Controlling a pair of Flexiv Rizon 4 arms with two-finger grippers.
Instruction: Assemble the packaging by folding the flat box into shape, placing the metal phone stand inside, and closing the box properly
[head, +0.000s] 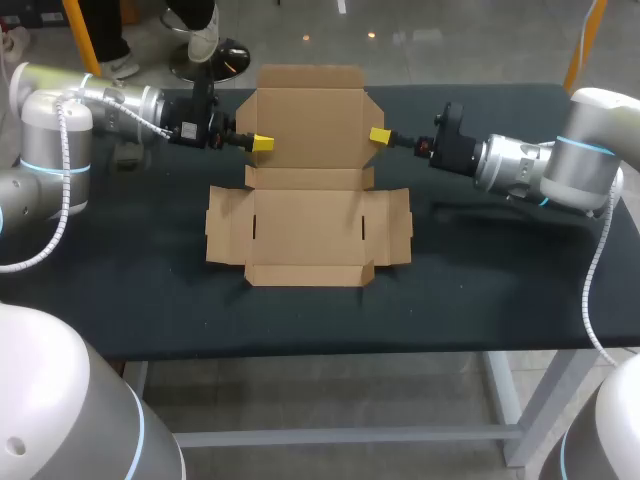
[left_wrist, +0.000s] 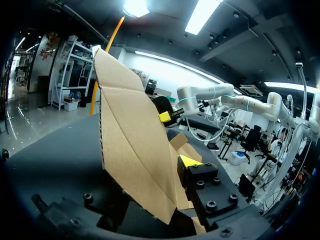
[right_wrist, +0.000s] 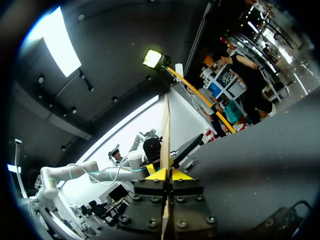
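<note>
My right claw is pressed onto one edge of the flat box, on its raised lid panel. My left claw sits at the opposite edge; I cannot tell its grip. The cardboard looks light, stiff across panels and weak at creases, so I'd hold near edges, gently

Edge-on box flap upright, pinched from both sides by right claw.

unfolded cardboard box (rear flap up)
</note>
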